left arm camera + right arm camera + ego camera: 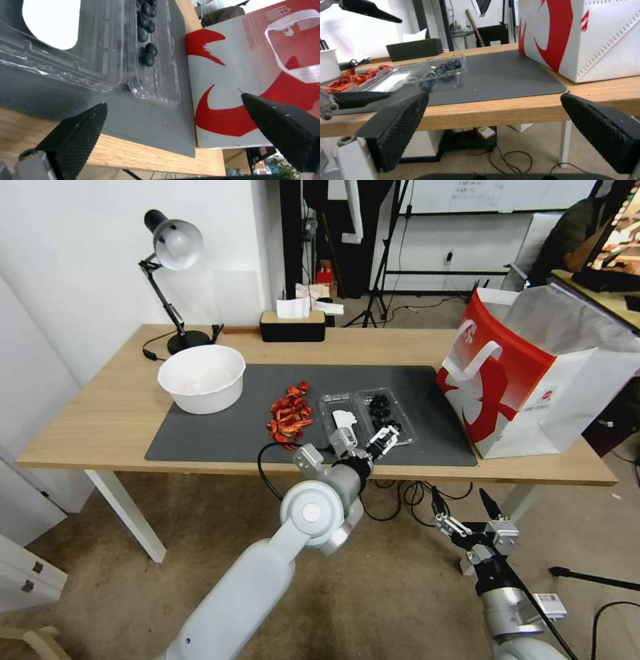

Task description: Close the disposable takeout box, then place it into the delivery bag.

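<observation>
The disposable takeout box [365,415] lies open and flat on the grey mat, its labelled half [50,27] beside the half that holds dark round pieces [146,32]. My left gripper [371,441] [173,100] is open at the box's near edge, low over the mat's front strip, with nothing between its fingers. The delivery bag [527,373] [246,65] stands upright on the table's right end, mouth open. My right gripper [460,507] [494,95] hangs open in front of the table edge, facing the box [436,70] and the bag [586,37].
A white bowl [202,377] and a pile of red pieces [290,420] sit on the mat [220,440] left of the box. A desk lamp [173,247] and a black tissue box [292,325] stand at the back. Cables lie on the floor under the table.
</observation>
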You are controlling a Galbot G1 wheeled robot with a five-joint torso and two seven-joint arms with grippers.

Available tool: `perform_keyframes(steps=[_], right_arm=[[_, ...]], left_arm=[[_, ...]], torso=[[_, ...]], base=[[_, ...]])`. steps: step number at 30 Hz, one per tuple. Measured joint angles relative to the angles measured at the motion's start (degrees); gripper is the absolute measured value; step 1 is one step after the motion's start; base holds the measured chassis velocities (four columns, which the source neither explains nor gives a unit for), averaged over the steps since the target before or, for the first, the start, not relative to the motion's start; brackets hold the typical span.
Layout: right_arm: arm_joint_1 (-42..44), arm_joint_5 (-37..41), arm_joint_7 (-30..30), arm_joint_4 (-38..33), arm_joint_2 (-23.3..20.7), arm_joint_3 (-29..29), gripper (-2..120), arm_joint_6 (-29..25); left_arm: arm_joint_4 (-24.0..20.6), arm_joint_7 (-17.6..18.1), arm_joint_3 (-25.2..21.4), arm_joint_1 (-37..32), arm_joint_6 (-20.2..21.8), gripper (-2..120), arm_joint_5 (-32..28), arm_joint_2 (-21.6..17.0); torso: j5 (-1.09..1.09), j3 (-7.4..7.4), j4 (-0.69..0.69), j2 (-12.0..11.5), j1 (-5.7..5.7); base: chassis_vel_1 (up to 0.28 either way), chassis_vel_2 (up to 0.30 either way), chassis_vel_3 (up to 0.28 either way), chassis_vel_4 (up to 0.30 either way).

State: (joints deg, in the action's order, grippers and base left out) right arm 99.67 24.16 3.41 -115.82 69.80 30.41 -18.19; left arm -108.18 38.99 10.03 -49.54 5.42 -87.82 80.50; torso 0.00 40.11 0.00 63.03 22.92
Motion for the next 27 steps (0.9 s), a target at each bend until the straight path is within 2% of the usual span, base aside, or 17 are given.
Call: perform_keyframes(steps=[15,27], right_arm=[[0.0,-0.1,0.0,0.3,0.3,-0.1,100,-0.2],[0.1,-0.4,0.0,0.4,0.4,-0.3,100,-0.2]], left_arm=[[2.7,-0.2,-0.1,1.1,-0.1,100,0.6,0.6],[2.7,-0.4,-0.2,0.6,-0.9,100,1.7,0.4]], torso=[[0.00,0.00,0.00,0.0,0.00],[-0.01,-0.01,-0.01,0.0,0.00]], base=[[0.000,0.000,0.000,0.000],[0.000,0.000,0.000,0.000]])
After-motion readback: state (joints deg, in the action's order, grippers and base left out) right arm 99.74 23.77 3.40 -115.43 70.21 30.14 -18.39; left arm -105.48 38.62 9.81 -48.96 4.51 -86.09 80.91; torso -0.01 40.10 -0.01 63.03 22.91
